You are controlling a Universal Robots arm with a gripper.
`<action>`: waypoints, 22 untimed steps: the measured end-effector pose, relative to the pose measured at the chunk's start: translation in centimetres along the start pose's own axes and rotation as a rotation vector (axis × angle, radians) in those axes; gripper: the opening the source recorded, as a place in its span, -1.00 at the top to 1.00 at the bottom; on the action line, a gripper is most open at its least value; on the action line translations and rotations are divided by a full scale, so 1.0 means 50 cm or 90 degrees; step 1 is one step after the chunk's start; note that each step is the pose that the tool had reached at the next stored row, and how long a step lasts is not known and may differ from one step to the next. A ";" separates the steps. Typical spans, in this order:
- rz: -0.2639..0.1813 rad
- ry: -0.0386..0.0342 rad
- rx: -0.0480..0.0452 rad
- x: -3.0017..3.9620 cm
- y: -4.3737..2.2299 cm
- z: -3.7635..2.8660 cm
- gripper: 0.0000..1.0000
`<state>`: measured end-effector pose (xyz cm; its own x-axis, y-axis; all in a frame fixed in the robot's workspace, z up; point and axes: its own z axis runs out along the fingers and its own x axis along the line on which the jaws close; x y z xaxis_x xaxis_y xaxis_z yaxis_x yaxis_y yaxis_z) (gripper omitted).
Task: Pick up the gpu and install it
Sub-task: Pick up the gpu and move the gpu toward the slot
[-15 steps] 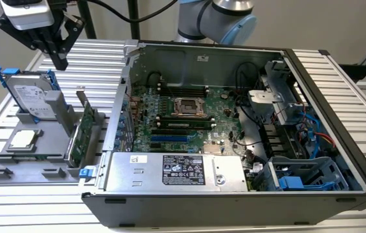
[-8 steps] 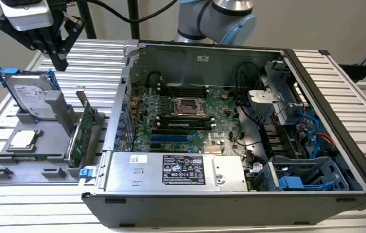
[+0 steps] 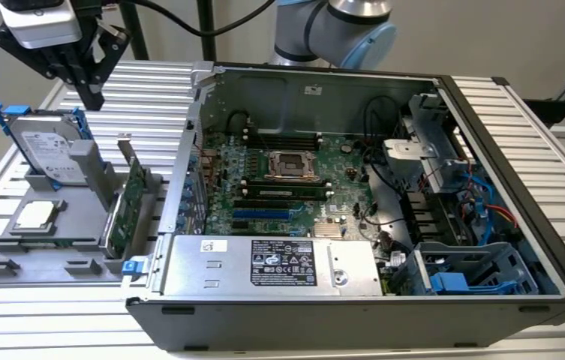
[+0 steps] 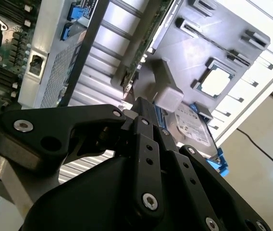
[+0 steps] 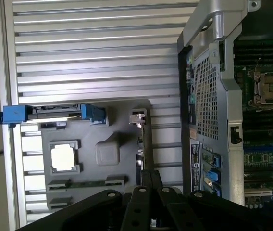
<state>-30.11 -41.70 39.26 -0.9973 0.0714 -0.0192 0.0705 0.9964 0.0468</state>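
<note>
The black metal gripper (image 4: 140,105) with its two thin fingers is right up close in both wrist views. The fingers look pressed together, and there is nothing between them. In the exterior view the gripper hangs up in the air at about 10 o'clock, near the silver hard drive in a blue frame (image 3: 47,146).

The gpu (image 3: 124,211), a thin flat green card with a silver end piece, stands on its long edge in a slot of the grey plastic holder (image 3: 7,264). In the exterior view that is at about 8 o'clock, just beside the wall of the big open black computer case (image 3: 522,150). The gripper is not touching the card.

I think the card is light and stiff, but easy to hurt. It looks best to pinch it across its two flat sides at the top edge, near the middle, and not on the tiny parts.
</note>
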 end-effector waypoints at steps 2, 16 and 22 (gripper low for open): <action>0.000 0.0000 0.0000 0.000 -0.003 0.000 1.00; 0.000 0.0001 0.0000 -0.002 -0.037 -0.001 1.00; 0.000 0.0002 0.0000 -0.002 -0.055 -0.001 1.00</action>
<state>-30.20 -44.47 39.17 -0.9973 0.0715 -0.0188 0.0705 0.9964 0.0468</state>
